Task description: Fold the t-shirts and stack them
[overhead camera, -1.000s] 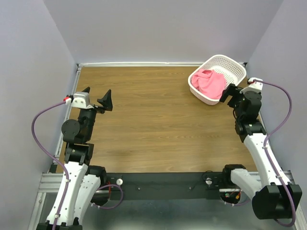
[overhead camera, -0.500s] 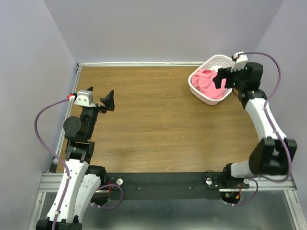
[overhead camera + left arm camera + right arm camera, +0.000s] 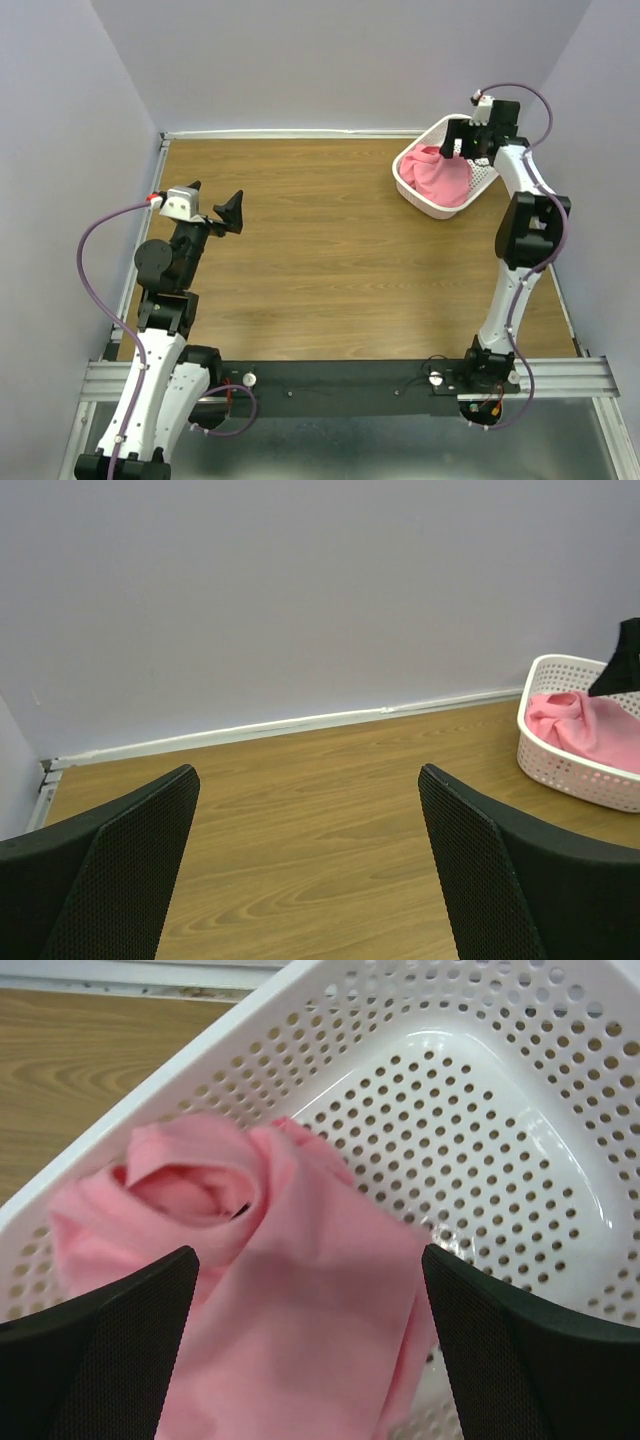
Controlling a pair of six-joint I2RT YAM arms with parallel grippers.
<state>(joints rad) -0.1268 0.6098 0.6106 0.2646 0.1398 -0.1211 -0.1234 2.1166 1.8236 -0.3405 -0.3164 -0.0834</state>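
Hovers with right gripper (image 3: 308, 1255), jaws spread, over the pink t-shirt (image 3: 438, 172) bunched in the white basket (image 3: 500, 1110), left gripper (image 3: 308, 780) idle, spread too; likely needs a descent and pinch next.

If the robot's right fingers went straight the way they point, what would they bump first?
Most likely the crumpled pink cloth t-shirt in the white perforated plastic basket, straight ahead of the right gripper and its open fingers; depth is unclear.
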